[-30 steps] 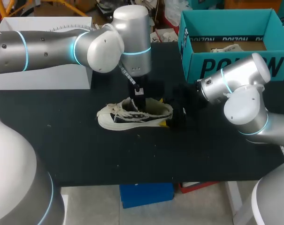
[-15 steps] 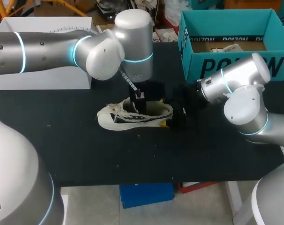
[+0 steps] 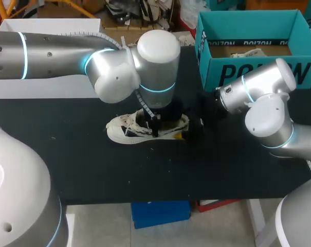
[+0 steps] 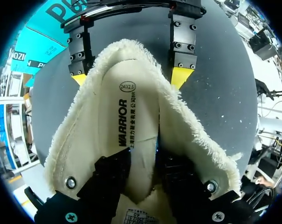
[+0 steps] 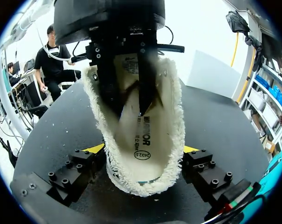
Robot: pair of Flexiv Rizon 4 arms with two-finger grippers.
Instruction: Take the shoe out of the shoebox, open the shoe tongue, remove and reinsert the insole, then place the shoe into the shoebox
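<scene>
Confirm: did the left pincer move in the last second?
Yes. Against the unmoved shoe, the left pincer has turned inside the shoe's opening.

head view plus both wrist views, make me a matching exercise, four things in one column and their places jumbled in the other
1 shoe
2 shoebox
3 left claw
4 right claw

a down inside the shoe's opening, over the insole
b standing on the black table
c at the table's far right corner
d gripping the shoe's heel end from both sides

Pairs: 1-b, 2-c, 3-a, 4-d
</scene>
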